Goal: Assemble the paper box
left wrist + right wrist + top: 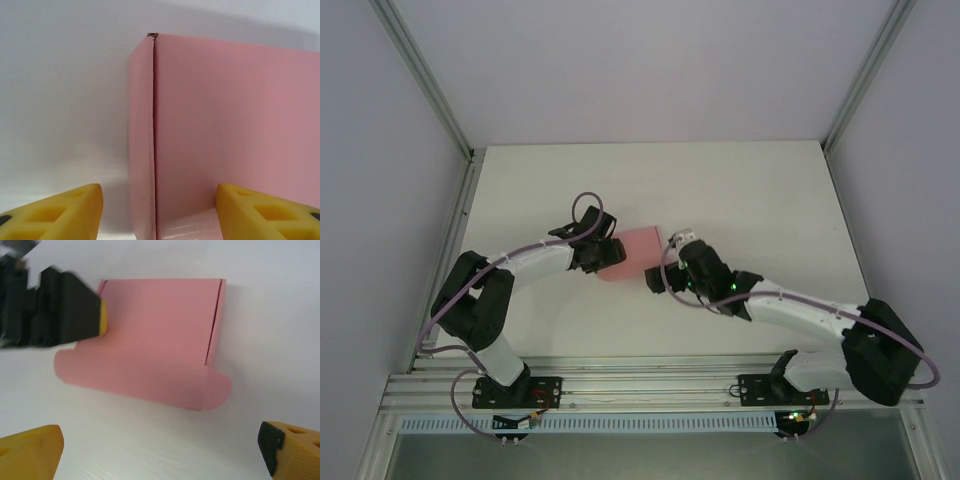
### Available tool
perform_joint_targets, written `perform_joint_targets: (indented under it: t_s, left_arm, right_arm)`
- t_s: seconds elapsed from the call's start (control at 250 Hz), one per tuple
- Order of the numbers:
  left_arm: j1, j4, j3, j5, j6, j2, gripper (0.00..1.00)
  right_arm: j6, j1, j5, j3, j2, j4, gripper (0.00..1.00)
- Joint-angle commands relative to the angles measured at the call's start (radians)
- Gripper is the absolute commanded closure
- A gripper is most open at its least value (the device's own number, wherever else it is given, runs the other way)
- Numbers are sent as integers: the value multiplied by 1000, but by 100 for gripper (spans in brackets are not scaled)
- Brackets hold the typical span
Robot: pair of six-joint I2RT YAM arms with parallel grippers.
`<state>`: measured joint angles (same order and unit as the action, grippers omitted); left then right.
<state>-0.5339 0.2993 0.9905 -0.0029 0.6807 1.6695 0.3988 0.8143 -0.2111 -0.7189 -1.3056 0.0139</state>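
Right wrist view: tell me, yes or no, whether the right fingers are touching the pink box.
No: the right fingers sit wide apart at the lower corners, with bare table between them and the pink box.

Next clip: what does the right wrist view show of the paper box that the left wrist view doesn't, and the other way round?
Right wrist view gives: the paper box whole, lying on the white table, a rounded flap sticking out at its near corner, and the left gripper at its left edge. Left wrist view gives: a close look at one fold seam running up the box's side. Shared: pink card on white, and each camera's own yellow jaws standing apart.
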Motion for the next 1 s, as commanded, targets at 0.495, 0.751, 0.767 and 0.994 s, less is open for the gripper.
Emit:
perform_joint_targets:
  t_s: [0.495,0.751,0.767,0.994]
  left_arm:
    - [3,48,28,-7,-105,-57,34]
    - [5,83,76,-56,-126,-72,28]
    - [4,79,74,-56,-125,-75,27]
    - [58,11,41,-5,-114,-62,25]
  right_arm:
    - [-85,-230,230,-405,-589,198,7]
    - [-64,-230,236,-361,-529,184,6]
    - [-64,-231,240,-362,-522,184,6]
    - [-30,-253,319,-390,-452,155,0]
